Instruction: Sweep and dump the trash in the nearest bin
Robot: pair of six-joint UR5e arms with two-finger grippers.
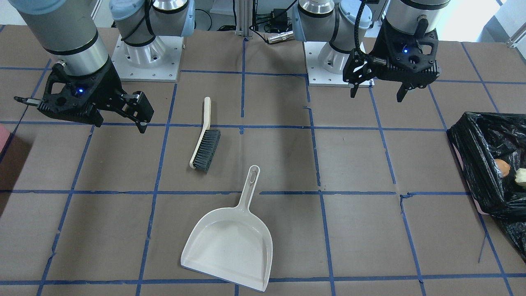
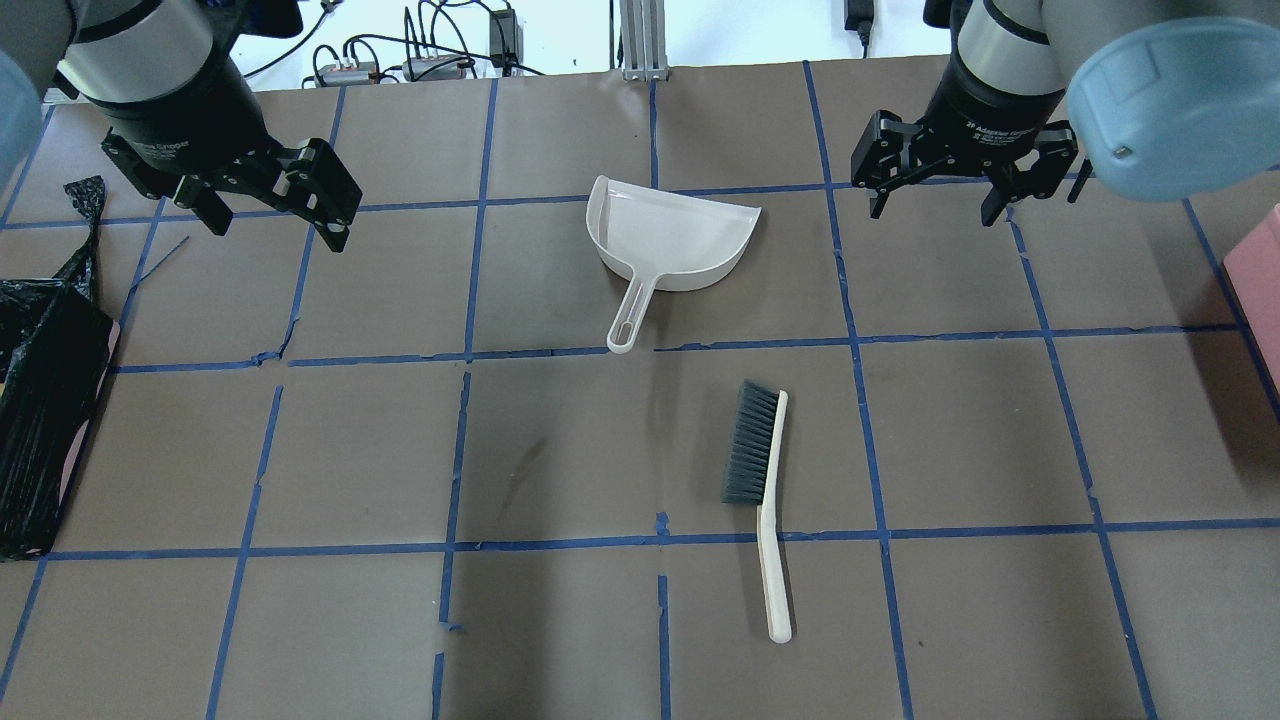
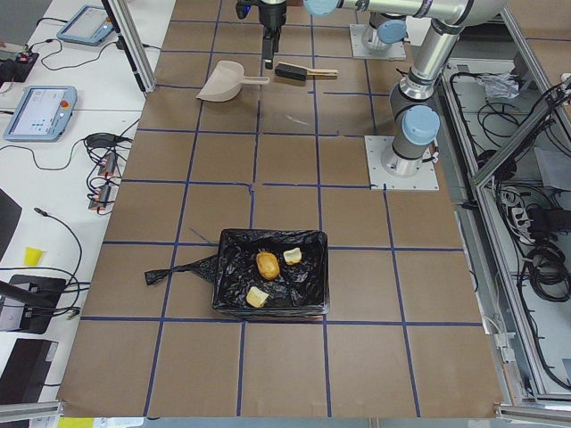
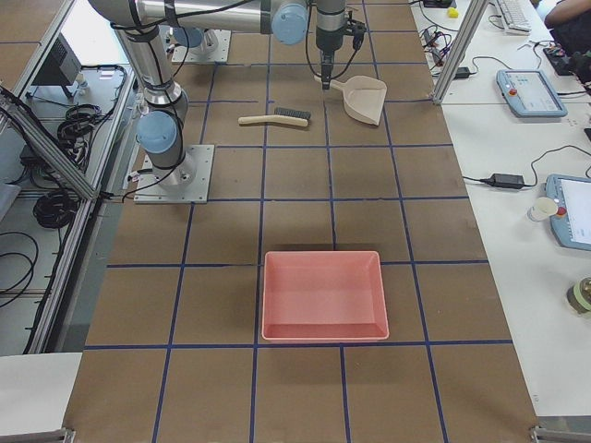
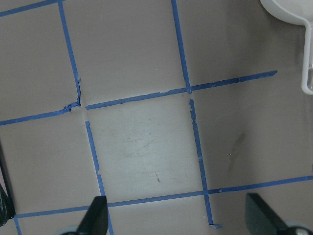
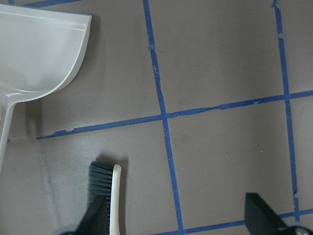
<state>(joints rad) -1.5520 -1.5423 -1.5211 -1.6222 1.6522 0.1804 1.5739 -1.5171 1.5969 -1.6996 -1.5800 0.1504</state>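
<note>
Everywhere, blue tape (image 5: 188, 89) grids the brown table (image 2: 350, 450); white benches (image 3: 45, 187) alongside

In the overhead view the left gripper (image 2: 275, 225) hangs at about ten o'clock, jaws spread wide, fingers pointing down. The right gripper (image 2: 932, 215) hangs at about two o'clock, likewise spread wide. Both wrists stand close to upright, the left one tilted a little. In each wrist view the two dark fingertips (image 5: 95, 218) sit well apart, at seven and five o'clock.
</note>
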